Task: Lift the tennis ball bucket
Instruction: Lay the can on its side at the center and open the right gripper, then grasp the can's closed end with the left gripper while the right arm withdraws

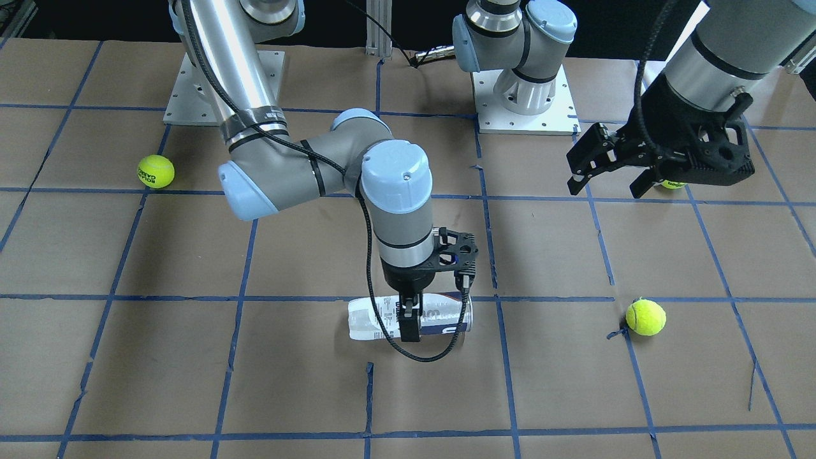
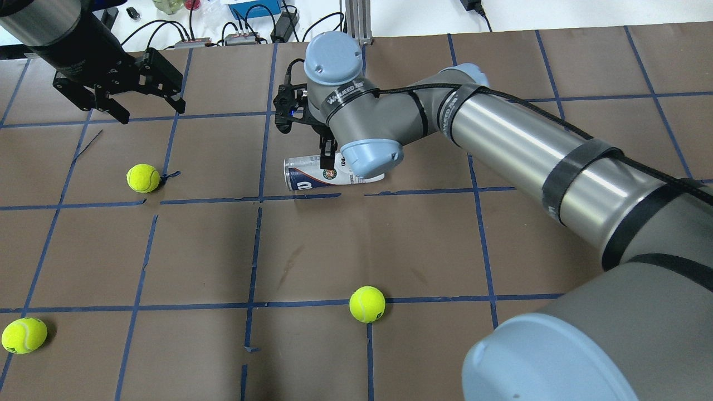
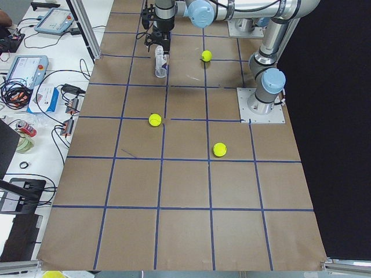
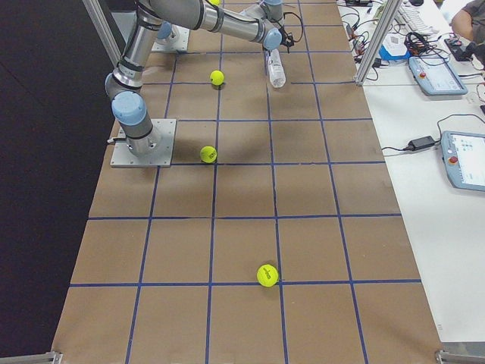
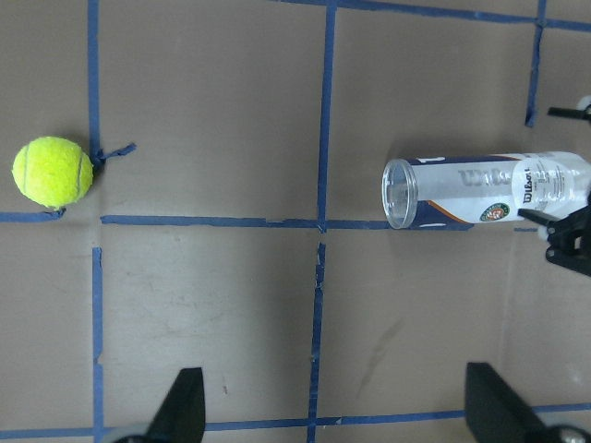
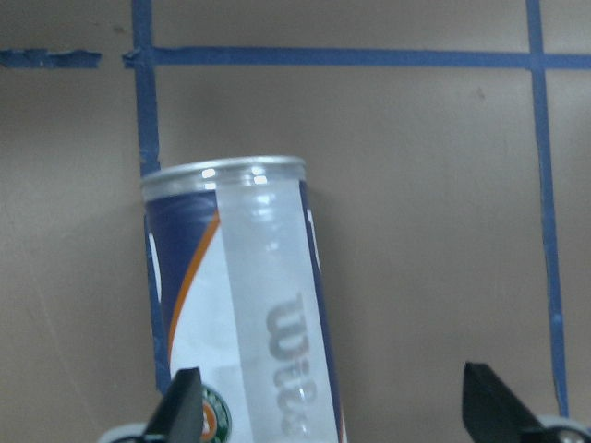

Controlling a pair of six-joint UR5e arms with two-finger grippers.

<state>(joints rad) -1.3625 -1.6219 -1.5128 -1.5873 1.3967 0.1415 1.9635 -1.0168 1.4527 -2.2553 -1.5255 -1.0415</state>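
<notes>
The right gripper (image 1: 410,322) points straight down, its black jaws spread wide across the middle of the can (image 1: 366,319). One finger shows in front of the can's side; whether it touches cannot be told. The can lies on its side on the table (image 1: 255,382). It is a clear plastic cylinder with a silver rim at one end and a glossy white and navy label. The left gripper (image 1: 612,172), black and angular, hangs open in the air, well apart from the can. The table is matt brown paper gridded with blue tape (image 1: 306,297), torn in places. A fuzzy yellow-green ball (image 2: 143,177) lies below the left gripper. A second ball (image 2: 367,304) and a third ball (image 2: 24,335) lie nearer the robot, all well apart from the can.
</notes>
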